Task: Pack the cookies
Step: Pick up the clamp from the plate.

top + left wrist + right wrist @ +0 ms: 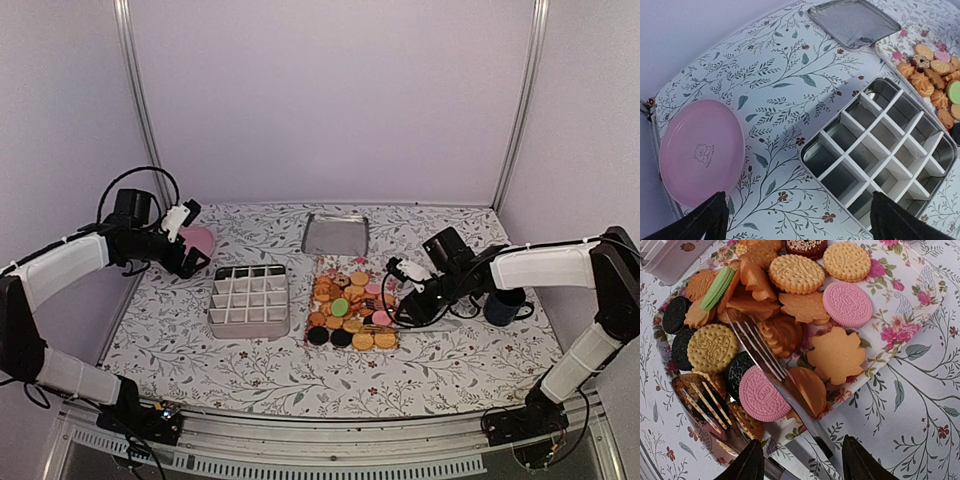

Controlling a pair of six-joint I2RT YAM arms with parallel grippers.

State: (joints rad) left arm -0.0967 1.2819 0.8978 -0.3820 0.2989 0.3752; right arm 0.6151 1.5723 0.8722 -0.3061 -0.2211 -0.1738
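The cookies (350, 305) lie heaped on a floral tray (900, 325): mostly golden-orange, a few black, pink and one green (717, 287). Metal fork-tipped tongs (765, 355) rest across the pile. My right gripper (802, 440) hangs over the tray's near corner and is closing, about half open. The tongs' handle runs between its fingers, with a gap showing at the right finger. In the top view the right gripper (400, 272) is at the tray's right edge. A tin with white dividers (875, 150) stands empty left of the tray. My left gripper (797, 200) is open above the cloth between the tin and a pink plate (700, 150).
The tin's lid (335, 235) lies behind the tray, toward the back wall. A dark mug (503, 307) stands under the right forearm. The pink plate (200, 240) sits at the table's left edge beside the left gripper (185, 225). A floral cloth covers the table.
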